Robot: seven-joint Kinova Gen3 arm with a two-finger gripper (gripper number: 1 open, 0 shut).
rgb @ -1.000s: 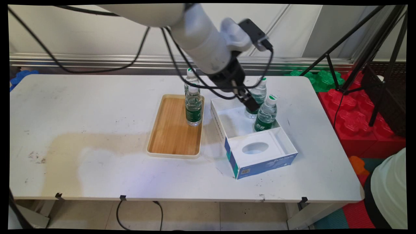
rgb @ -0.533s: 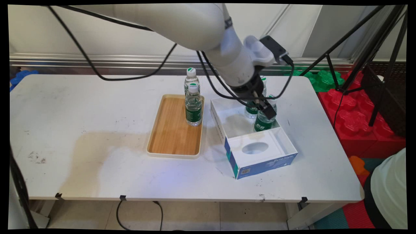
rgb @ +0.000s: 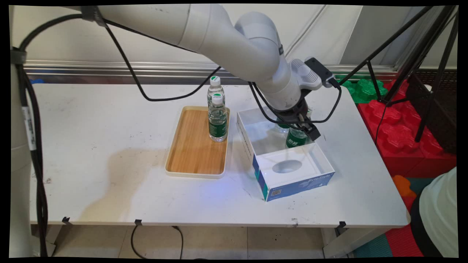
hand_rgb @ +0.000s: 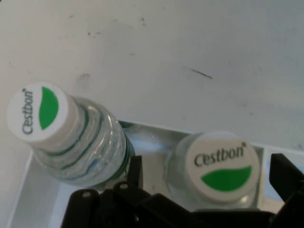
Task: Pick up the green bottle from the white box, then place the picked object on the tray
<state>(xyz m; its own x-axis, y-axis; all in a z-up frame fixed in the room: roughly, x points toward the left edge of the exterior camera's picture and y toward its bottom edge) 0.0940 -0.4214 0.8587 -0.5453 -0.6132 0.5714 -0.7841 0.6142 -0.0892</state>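
Gripper (rgb: pixel 310 131) sits low over the far end of the white-and-blue box (rgb: pixel 292 175), fingers spread with one either side of a Cestbon water bottle's cap (hand_rgb: pixel 223 166); no contact visible, nothing pinched. In the hand view one finger (hand_rgb: pixel 285 175) shows just right of that cap and the other (hand_rgb: pixel 135 171) to its left, between the two bottles. That near bottle (rgb: pixel 294 137) stands upright inside the box, its green label visible below the wrist in the main view. A second bottle (hand_rgb: pixel 71 137) stands upright just beside it; its cap (hand_rgb: pixel 40 111) is clear of the fingers, and whether the two bottles touch can't be told. Box front section has a white insert with an oval cutout (rgb: pixel 287 166). Left of the box, near but apart, a wooden tray (rgb: pixel 195 146) holds two upright water bottles along its right side. One stands directly behind the other.
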